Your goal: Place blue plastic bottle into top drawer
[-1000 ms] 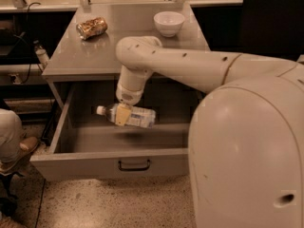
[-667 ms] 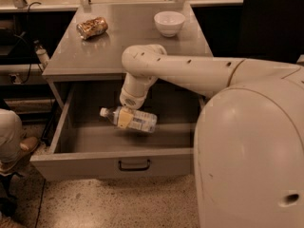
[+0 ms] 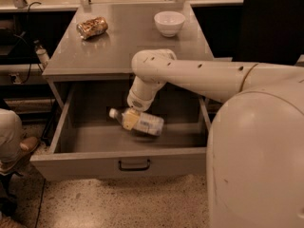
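Observation:
The top drawer (image 3: 80, 164) stands pulled open under the grey table, its dark pull handle centred on the front panel. The blue plastic bottle (image 3: 145, 123) is inside the drawer, lying nearly flat with its white cap pointing left, just above the drawer floor with a shadow under it. My gripper (image 3: 129, 119) reaches down into the drawer from the white arm and is opening around the blue plastic bottle near its neck end.
A brown-gold can (image 3: 92, 27) lies on the table top (image 3: 123, 46) at the back left, and a white bowl (image 3: 169, 22) stands at the back right. My white body (image 3: 256, 165) fills the right foreground. A person's leg and shoe (image 3: 12, 144) are at the left edge.
My arm has moved to the right inside the drawer, carrying the bottle with it. The bottle is now being released.

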`<state>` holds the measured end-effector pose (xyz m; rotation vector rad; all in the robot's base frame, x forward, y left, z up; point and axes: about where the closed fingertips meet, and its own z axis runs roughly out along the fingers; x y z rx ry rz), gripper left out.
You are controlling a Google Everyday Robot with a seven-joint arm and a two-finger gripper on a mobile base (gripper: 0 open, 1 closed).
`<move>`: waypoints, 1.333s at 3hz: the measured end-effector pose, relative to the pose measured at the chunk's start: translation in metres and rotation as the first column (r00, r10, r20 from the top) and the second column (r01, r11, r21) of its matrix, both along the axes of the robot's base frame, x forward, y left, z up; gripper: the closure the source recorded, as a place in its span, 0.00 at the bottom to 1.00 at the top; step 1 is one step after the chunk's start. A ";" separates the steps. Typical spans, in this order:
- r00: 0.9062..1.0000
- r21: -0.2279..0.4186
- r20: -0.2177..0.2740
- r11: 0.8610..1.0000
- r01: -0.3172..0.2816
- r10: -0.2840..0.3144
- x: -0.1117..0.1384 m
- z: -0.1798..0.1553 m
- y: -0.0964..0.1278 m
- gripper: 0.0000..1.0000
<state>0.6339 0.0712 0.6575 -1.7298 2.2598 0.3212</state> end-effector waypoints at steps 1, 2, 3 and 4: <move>1.000 0.007 0.022 1.000 0.013 -0.014 0.000 0.007 -0.006 0.00; 0.996 0.013 0.046 0.998 0.069 -0.070 -0.007 0.023 -0.036 0.00; 0.979 0.017 0.062 0.981 0.196 -0.196 -0.047 0.054 -0.100 0.00; 0.953 0.012 0.066 0.955 0.295 -0.295 -0.093 0.073 -0.152 0.00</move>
